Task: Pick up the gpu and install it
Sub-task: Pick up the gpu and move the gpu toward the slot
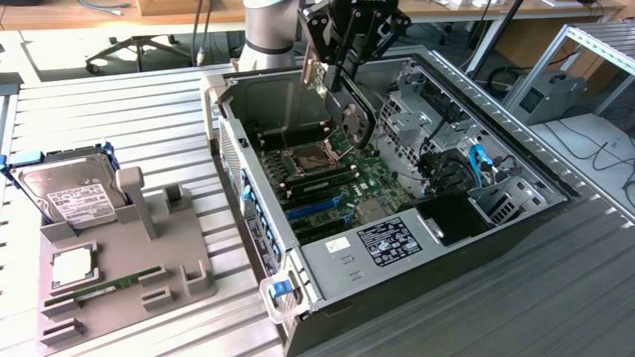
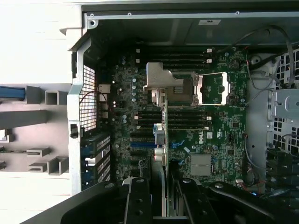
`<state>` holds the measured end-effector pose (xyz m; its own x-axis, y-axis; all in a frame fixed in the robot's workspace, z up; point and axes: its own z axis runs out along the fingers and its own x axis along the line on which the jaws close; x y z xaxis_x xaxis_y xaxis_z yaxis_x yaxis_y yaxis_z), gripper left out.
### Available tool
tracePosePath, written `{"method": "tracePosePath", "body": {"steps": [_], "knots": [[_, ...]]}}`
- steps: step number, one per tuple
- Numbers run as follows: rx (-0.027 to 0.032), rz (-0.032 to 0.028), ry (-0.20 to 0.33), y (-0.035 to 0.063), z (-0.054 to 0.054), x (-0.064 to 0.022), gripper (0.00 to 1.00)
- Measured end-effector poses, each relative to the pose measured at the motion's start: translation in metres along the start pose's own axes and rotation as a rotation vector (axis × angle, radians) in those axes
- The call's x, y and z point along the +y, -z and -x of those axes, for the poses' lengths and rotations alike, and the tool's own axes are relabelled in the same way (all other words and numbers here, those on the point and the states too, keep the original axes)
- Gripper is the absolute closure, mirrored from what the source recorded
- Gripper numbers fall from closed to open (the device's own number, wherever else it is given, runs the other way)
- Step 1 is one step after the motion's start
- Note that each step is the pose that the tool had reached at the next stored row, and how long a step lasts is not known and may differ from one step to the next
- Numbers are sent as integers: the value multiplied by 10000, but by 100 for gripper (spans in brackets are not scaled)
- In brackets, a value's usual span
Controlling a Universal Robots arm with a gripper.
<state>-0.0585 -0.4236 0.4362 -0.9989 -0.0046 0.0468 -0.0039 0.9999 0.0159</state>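
My gripper (image 1: 340, 71) is shut on the gpu (image 1: 349, 115) and holds it on edge above the open computer case (image 1: 436, 256). The card hangs with its black shroud and round fan toward the exterior view's right, its silver end bracket (image 1: 311, 74) toward the case's rear wall. In the wrist view I look down the gpu (image 2: 163, 140) edge-on, its bracket (image 2: 161, 77) over the motherboard (image 2: 219, 130) near the processor socket. The black fingers (image 2: 138, 203) press both faces of the card. The blue expansion slots (image 2: 142, 144) lie below, apart from the card.
A grey parts holder (image 1: 149, 245) at the exterior view's left carries a silver hard drive (image 1: 70, 193), a square chip (image 1: 71, 266) and a green memory stick (image 1: 104, 287). Drive cages and cables (image 1: 476, 171) crowd the case's right side. A slatted metal table (image 1: 119, 111) surrounds everything.
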Motion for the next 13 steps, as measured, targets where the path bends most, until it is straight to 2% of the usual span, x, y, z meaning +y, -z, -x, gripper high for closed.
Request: {"method": "tracePosePath", "body": {"steps": [13], "knots": [[0, 0, 0, -18, 42, -1, 73]]}}
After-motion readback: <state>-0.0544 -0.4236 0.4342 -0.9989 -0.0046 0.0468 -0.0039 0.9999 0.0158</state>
